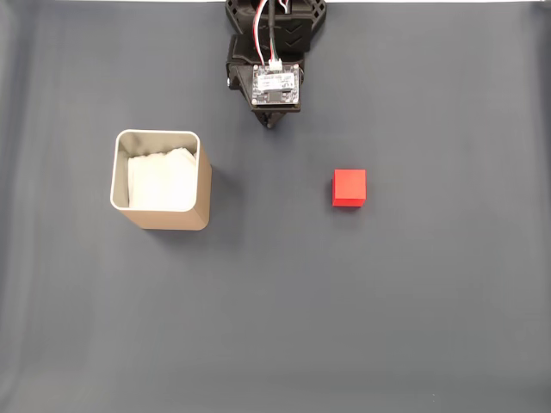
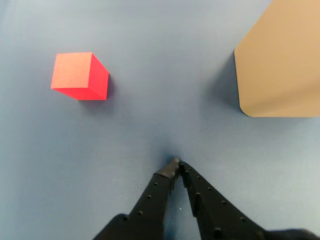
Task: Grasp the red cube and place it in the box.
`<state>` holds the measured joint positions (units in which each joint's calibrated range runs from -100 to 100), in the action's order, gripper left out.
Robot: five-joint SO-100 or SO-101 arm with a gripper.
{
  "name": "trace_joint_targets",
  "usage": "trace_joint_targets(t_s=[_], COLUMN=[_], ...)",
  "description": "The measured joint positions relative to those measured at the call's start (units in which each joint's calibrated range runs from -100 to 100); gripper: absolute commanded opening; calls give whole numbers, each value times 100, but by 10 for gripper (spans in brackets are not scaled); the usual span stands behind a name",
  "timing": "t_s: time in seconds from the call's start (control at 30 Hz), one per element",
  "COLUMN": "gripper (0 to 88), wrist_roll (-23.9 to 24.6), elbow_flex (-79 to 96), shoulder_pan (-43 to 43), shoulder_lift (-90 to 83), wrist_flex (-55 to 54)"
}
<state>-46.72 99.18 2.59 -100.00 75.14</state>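
In the wrist view the gripper (image 2: 177, 166) sits nearest, fingers pressed together at the tips, holding nothing, just over the dark cloth (image 2: 160, 100). Farther off, the cube (image 2: 80, 76) rests on the cloth at left, well apart from the box (image 2: 280, 70) at right.

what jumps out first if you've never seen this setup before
The bright red cube stands alone on the dark grey cloth, right of centre in the fixed view. Left of it sits the tan box with white lining inside. The gripper, fingertips together, is at the top, empty, between the two.
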Motion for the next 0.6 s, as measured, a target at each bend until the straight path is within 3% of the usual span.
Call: trace_joint_targets(t_s=[0.3,0.6], gripper=[3,2], wrist_roll=[39,200], elbow_flex=[0,0], shoulder_pan=[0,-45], shoulder_lift=[18,27], wrist_flex=[-114,-1860])
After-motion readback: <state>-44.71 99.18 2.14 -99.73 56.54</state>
